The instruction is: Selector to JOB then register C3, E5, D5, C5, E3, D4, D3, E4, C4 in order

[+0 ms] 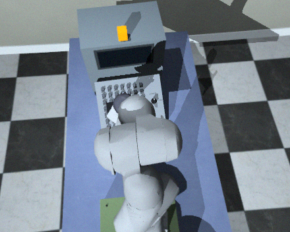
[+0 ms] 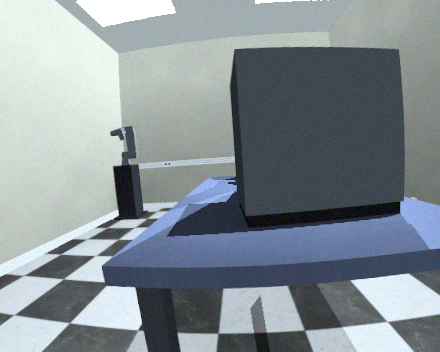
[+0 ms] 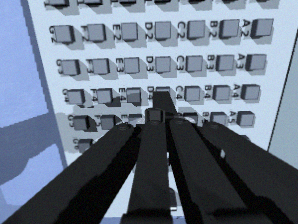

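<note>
The grey machine (image 1: 122, 43) stands on the blue table, with a dark screen (image 1: 124, 57) and an orange block (image 1: 122, 33) on top. Its sloping keypad (image 1: 131, 93) lies in front, with the black selector knob (image 1: 153, 100) at its right edge. In the top view my arm (image 1: 136, 138) hides most of the keypad and the gripper. In the wrist view my gripper (image 3: 160, 104) is shut and empty, fingertips pressed together over column D around rows 4 and 5, covering the D4 key. Keys C3 (image 3: 194, 63), E3 (image 3: 131, 65), C4 (image 3: 192, 93) and E4 (image 3: 133, 94) show unlit around it.
The arm's base sits on a green plate (image 1: 107, 214) at the table's near end. The exterior view shows only the machine's dark back (image 2: 318, 132) on the blue table (image 2: 266, 245), and a dark stand (image 2: 127, 190) with a robot arm on top on the checkered floor.
</note>
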Controlling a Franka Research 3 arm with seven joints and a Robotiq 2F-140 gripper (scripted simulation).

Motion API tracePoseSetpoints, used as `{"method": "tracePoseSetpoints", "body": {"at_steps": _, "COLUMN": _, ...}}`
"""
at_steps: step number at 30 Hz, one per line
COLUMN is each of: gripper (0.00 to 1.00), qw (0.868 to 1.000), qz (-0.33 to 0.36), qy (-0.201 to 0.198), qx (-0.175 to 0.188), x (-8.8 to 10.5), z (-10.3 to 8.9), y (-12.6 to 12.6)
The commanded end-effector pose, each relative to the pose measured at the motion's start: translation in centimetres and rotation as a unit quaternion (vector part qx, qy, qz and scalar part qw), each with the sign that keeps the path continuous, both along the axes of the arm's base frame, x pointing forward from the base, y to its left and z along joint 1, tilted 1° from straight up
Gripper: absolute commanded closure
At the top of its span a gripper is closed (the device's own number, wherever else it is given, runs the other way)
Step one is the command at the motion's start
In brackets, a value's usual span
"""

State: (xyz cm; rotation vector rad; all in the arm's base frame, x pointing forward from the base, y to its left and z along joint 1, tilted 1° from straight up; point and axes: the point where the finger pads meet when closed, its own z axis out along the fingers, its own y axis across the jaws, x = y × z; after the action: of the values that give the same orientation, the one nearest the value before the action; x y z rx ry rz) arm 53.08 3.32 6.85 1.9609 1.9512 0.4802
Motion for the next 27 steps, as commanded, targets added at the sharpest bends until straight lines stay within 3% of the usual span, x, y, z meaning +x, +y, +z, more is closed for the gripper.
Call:
{"method": "tracePoseSetpoints", "body": {"at_steps": 1, "gripper": 0.90, "qw": 1.000, "qz": 0.011, "qy": 0.000, "qx": 0.005, "x": 0.5, "z": 0.0, "y": 0.1}}
{"method": "tracePoseSetpoints", "body": {"at_steps": 10, "gripper": 0.90, "qw": 1.000, "qz": 0.011, "qy": 0.001, "qx": 0.005, "x": 1.2, "z": -1.3, "y": 0.2}}
{"method": "tracePoseSetpoints", "body": {"at_steps": 27, "gripper": 0.90, "qw": 1.000, "qz": 0.011, "qy": 0.001, "qx": 0.005, "x": 1.2, "z": -1.4, "y": 0.2}}
